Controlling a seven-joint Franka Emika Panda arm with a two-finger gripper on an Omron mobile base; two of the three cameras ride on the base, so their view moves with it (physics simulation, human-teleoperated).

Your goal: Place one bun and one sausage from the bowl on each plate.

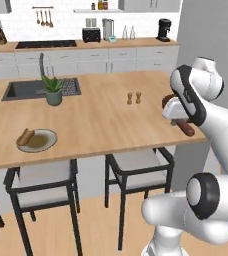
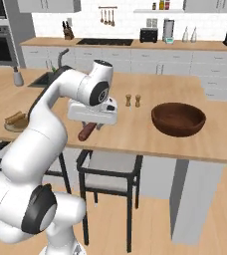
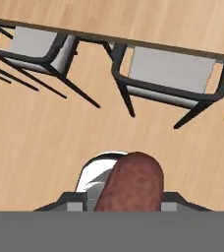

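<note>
The wide, round, dark reddish-brown wooden bowl (image 2: 178, 118) sits on the light wooden table (image 2: 135, 127) near its front edge, at about three o'clock from our end effector (image 2: 92, 126) in the right base view. We hold a dark reddish-brown sausage (image 2: 86, 132) in the end effector, clamped between the fingers and hanging tilted above the table's front edge; from the hand camera the sausage (image 3: 131, 183) points down toward the pale wood floor (image 3: 45, 142) and two grey-seated black-framed stools (image 3: 170, 78). At nine o'clock from us, well apart, a round olive-grey plate (image 1: 41, 142) carries a tan bun (image 1: 25, 136). Two small wooden shakers (image 1: 133, 98) stand mid-table, beyond the end effector.
</note>
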